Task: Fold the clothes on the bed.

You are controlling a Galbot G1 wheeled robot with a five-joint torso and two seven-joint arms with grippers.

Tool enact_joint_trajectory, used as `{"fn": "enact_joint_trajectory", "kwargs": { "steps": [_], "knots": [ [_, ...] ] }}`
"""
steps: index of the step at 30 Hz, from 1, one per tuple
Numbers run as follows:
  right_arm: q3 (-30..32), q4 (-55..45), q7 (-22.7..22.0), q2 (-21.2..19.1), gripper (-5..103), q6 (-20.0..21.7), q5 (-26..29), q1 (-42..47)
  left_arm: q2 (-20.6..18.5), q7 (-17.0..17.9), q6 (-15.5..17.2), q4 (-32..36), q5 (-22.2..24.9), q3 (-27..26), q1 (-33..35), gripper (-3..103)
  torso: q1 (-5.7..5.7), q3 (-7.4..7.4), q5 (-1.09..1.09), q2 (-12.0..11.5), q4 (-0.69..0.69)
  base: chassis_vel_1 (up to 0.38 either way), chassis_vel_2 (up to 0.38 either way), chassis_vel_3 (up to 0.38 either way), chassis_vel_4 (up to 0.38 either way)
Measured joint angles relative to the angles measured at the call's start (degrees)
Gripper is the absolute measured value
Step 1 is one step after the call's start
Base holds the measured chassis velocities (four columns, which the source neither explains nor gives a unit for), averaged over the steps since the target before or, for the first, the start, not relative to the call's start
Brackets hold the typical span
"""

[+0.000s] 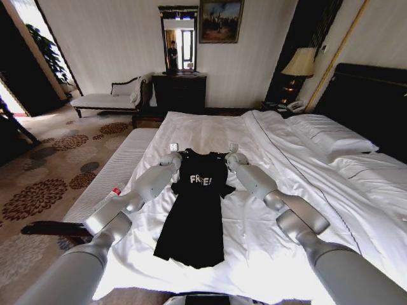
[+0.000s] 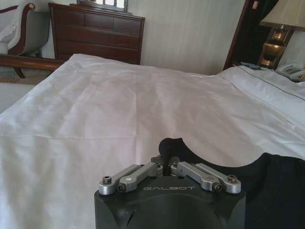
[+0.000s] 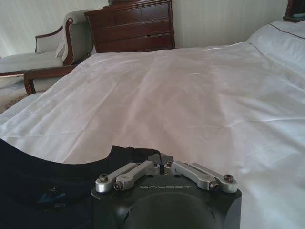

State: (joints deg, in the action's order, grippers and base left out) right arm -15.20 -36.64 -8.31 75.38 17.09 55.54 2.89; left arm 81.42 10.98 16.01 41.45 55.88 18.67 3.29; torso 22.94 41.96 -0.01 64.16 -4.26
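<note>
The clothes [image 1: 197, 210] are one black short-sleeved garment with white "FREE!" lettering, lying flat and lengthwise on the white bed [image 1: 210, 130]. Its hem points toward me. Both my arms reach forward to its far end. My left gripper [image 1: 173, 159] is at the left shoulder, and in the left wrist view it [image 2: 167, 162] is shut with a fold of the black fabric [image 2: 167, 145] pinched up between its tips. At the right shoulder my right gripper [image 1: 232, 157] is likewise shut [image 3: 161, 160] on the edge of the clothes [image 3: 47, 181] near the collar.
A white-cushioned bench [image 1: 121, 168] with a small bottle [image 1: 114, 190] runs along the bed's left side. Pillows [image 1: 331, 136] and a dark headboard [image 1: 375, 101] are on the right. A dark dresser [image 1: 179, 92] and a chaise [image 1: 105, 98] stand beyond the far edge.
</note>
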Motion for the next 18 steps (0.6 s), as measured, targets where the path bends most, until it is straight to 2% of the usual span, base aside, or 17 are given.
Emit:
{"fn": "enact_joint_trajectory", "kwargs": {
  "steps": [4,7,10,13,16,17,18],
  "knots": [
    [0.70,1.04,1.07,0.04,0,-1.71,-1.02,0.05,0.78,0.59,-0.12,-1.12,-0.65,-0.89,0.20,2,0.00,0.00,0.01,0.00,-0.02,0.000,0.000,0.000,0.000],
    [1.63,2.43,1.21,0.63,0,-2.67,-2.17,0.31,1.47,1.10,-0.14,-3.00,-1.39,-2.11,0.86,2,0.00,0.00,0.01,0.00,0.01,0.000,0.000,0.000,0.000],
    [1.75,3.18,1.23,0.86,0,-3.02,-2.67,0.39,2.16,0.49,-0.33,-4.39,-2.74,-3.06,1.05,2,0.00,0.00,0.01,0.00,0.03,0.000,0.000,0.000,0.000],
    [1.77,3.96,1.29,1.01,0,-3.39,-3.51,1.08,4.22,-0.77,-0.62,-7.44,-6.17,-5.27,1.29,2,0.00,0.00,0.01,0.00,0.01,0.000,0.000,0.000,0.000],
    [1.78,3.53,1.34,0.88,0,-3.31,-3.90,1.61,5.04,-0.77,-0.40,-8.23,-6.60,-6.61,1.32,2,0.00,0.00,0.01,0.00,-0.01,0.000,0.000,0.000,0.000],
    [1.77,3.05,1.60,0.65,-3,-2.99,-4.31,1.96,5.35,-0.76,-0.23,-8.61,-6.73,-7.24,1.33,2,0.00,0.00,0.02,0.00,-0.02,0.000,0.000,0.000,0.000],
    [1.70,2.08,2.19,0.15,2,-2.35,-4.88,2.45,5.70,-0.63,0.10,-9.21,-7.06,-8.02,1.35,1,0.00,0.00,0.01,0.00,-0.02,0.000,0.000,0.000,0.000]
  ]
}}
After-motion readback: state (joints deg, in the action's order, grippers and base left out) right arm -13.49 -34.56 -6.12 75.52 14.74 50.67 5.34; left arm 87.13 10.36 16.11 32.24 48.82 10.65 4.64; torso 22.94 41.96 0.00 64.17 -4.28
